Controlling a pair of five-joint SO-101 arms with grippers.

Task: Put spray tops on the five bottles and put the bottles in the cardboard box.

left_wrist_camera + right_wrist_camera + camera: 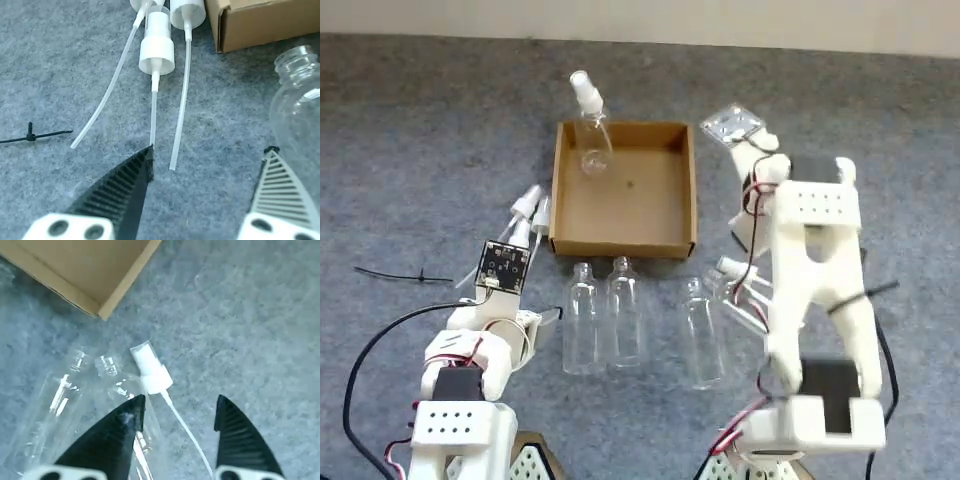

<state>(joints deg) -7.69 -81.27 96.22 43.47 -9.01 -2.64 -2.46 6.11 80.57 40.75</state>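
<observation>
The cardboard box (pixel 625 190) lies open in the middle of the carpet. A clear bottle (pixel 590 130) with a spray top on stands in its far left corner. Three capless bottles (pixel 625 310) lie side by side in front of the box. Three loose spray tops (pixel 156 45) lie with their tubes pointing at my left gripper (pixel 210 149), which is open just above the carpet; the nearest capless bottle (pixel 300 100) is beside its white finger. My right gripper (pixel 180 398) is open over another spray top (pixel 152 372), which lies beside clear bottles (pixel 65 405).
A black zip tie (pixel 405 274) lies on the carpet at the far left. The small square camera board (pixel 732 127) sits on the far end of the right arm, next to the box's back right corner. The box corner (pixel 100 310) is close to the right gripper.
</observation>
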